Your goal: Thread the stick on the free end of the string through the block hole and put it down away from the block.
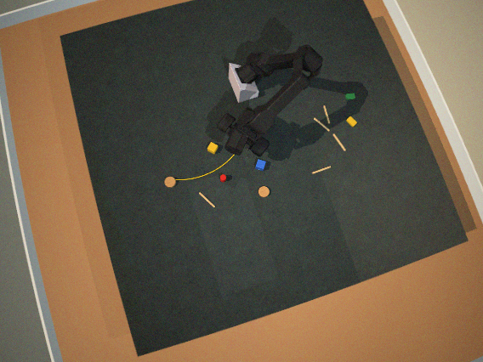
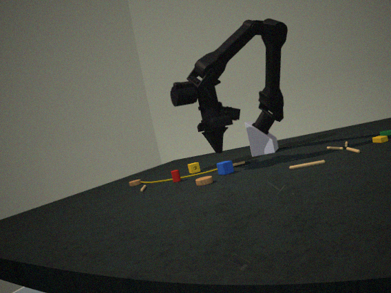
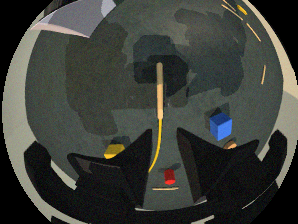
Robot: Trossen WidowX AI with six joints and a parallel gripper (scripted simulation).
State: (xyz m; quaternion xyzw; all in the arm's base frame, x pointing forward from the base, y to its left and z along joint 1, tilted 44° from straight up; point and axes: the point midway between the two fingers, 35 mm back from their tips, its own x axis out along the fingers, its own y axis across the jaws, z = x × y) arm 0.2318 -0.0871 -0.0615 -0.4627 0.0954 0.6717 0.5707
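Note:
The thin wooden stick lies flat on the dark mat on the end of the yellow string. The string runs to a round wooden button. In the top view the arm hides the stick. The yellow block with the hole stands just left of the string. My gripper points down and hangs above the stick, clear of the mat. Its fingers stand narrow but apart, with nothing between them.
A blue cube, a red cylinder and a second wooden disc lie close by. Loose sticks are scattered. A yellow cube and green cube sit far right. The arm's white base stands behind.

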